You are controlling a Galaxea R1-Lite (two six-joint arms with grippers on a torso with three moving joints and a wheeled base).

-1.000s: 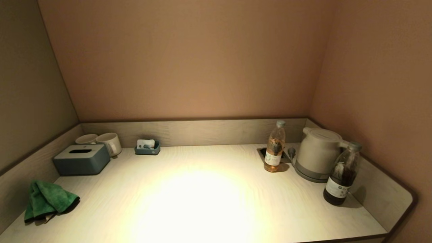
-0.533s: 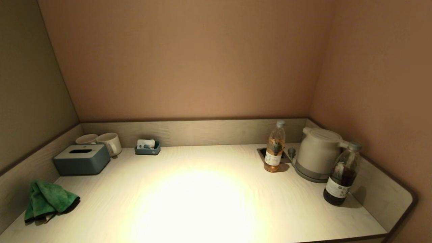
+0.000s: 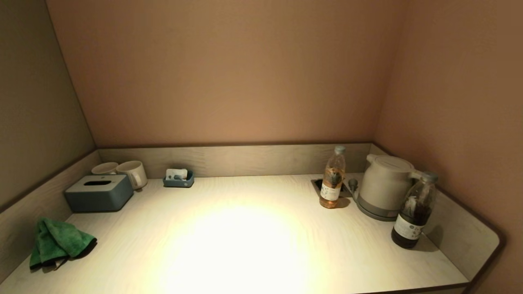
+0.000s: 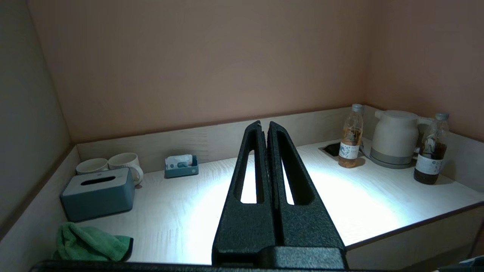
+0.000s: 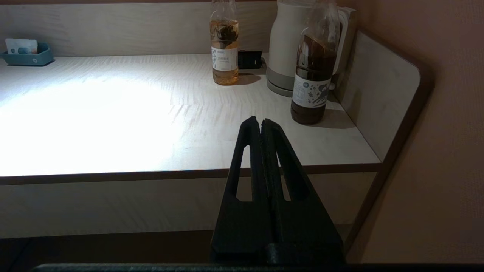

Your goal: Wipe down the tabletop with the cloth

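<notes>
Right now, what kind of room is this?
Probably a hotel room's tea nook. An electric kettle stands by two bottled drinks, two mugs wait in the far left corner behind a tissue box, and a small tray of sachets sits by the back wall.

Neither arm appears in the head view; each tool shows only in its own wrist view. The left tool (image 4: pixel 264 124) is cut off at its base by the picture's lower edge, and it hides a strip of the desk (image 4: pixel 181 223) behind it. The right tool (image 5: pixel 257 121) is cropped the same way. In the right wrist view the kettle (image 5: pixel 287 45) and both bottles lose their tops at the upper edge. The print on the pale bottle's label (image 3: pixel 329 190) is too small to read, as are the contents of the small tray (image 3: pixel 178 179).
</notes>
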